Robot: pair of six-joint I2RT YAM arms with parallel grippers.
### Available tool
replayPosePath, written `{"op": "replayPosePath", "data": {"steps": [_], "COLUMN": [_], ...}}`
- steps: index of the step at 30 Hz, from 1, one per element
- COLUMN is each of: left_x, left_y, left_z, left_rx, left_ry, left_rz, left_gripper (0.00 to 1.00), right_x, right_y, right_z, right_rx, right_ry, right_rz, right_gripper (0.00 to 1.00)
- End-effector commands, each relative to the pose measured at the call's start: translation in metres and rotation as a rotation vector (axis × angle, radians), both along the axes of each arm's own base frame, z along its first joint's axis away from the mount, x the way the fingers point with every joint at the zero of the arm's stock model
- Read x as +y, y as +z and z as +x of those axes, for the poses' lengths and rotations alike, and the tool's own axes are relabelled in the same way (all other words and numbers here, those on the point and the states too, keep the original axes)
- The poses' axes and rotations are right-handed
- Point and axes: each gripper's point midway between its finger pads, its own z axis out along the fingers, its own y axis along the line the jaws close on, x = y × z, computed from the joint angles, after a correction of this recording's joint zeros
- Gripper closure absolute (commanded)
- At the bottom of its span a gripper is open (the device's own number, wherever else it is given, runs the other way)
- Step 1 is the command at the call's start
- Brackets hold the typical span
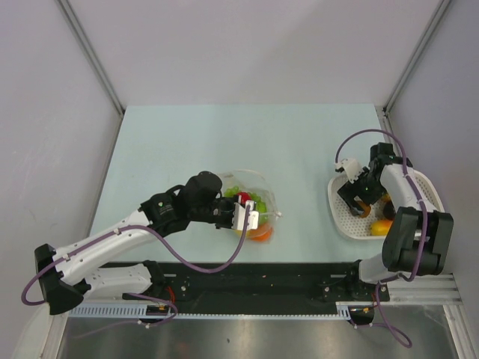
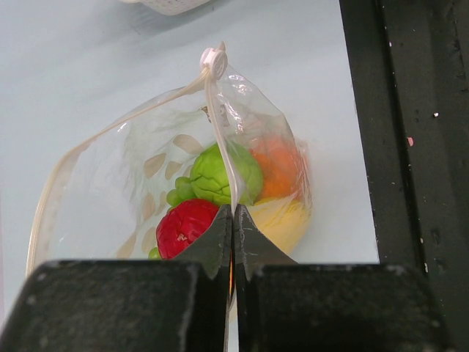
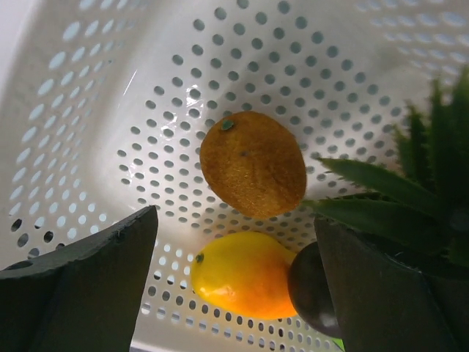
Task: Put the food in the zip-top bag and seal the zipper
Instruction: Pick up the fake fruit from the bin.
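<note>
The clear zip-top bag (image 1: 258,202) lies at mid-table with its mouth open. In the left wrist view the bag (image 2: 132,169) holds a green piece (image 2: 220,172), a red piece (image 2: 183,224), an orange piece (image 2: 275,165), a yellow piece (image 2: 282,220) and green grapes (image 2: 176,194). My left gripper (image 1: 244,215) (image 2: 233,214) is shut on the bag's whitish zipper strip (image 2: 220,125), below its white slider (image 2: 214,60). My right gripper (image 1: 359,196) (image 3: 234,220) is open above the white basket (image 1: 423,181). Under it lie a yellow mango (image 3: 245,275) (image 1: 382,226) and a brown fruit (image 3: 253,163).
The perforated basket (image 3: 110,88) also holds a dark purple piece (image 3: 308,290) and a piece with spiky green leaves (image 3: 396,194), close to my right finger. The black base rail (image 1: 262,280) runs along the table's near edge, just in front of the bag.
</note>
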Motion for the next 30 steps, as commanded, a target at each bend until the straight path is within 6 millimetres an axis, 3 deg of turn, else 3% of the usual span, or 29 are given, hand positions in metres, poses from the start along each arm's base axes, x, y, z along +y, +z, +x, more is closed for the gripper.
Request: {"op": "replayPosePath", "data": {"steps": [1,6,8,13,18,22,24,26,28,29,30], "left_x": [-0.008,-0.008,-0.008,-0.007,-0.008,-0.008,-0.007,-0.006,-0.006,-0.006,-0.006], "left_y": [0.013,0.010,0.010,0.011,0.011,0.013,0.012,0.012,0.012,0.012,0.013], "left_z": [-0.003,-0.003,-0.003,-0.003,-0.003,-0.003,-0.004,-0.004,-0.005,-0.005,-0.005], "left_rx": [-0.015,-0.012,-0.014,-0.020,-0.019,-0.019,-0.019,-0.018,-0.016,-0.016,-0.015], "left_ry": [-0.033,-0.034,-0.034,-0.036,-0.042,-0.041,-0.039,-0.037,-0.036,-0.037,-0.036], "left_rz": [-0.047,-0.040,-0.038,-0.037,-0.040,-0.044,-0.042,-0.042,-0.046,-0.047,-0.052], "left_gripper": [1.00,1.00,1.00,1.00,1.00,1.00,1.00,1.00,1.00,1.00,1.00], "right_x": [-0.011,-0.001,0.002,0.004,0.002,0.008,0.014,0.020,0.028,0.039,0.049], "right_y": [-0.013,-0.033,-0.038,-0.037,-0.028,-0.005,0.008,0.035,0.053,0.080,0.090], "right_z": [0.012,0.008,0.009,0.011,0.017,0.025,0.024,0.036,0.034,0.045,0.040], "right_rx": [0.003,0.037,0.042,0.037,0.001,-0.053,-0.059,-0.124,-0.139,-0.207,-0.197], "right_ry": [0.016,0.046,0.055,0.056,0.065,0.069,0.061,0.058,0.046,0.061,0.070], "right_rz": [-0.034,-0.025,-0.027,-0.027,-0.038,-0.007,0.028,0.068,0.114,0.165,0.208], "right_gripper": [0.08,0.12,0.19,0.24,0.52,0.67,0.68,0.68,0.68,0.68,0.68]}}
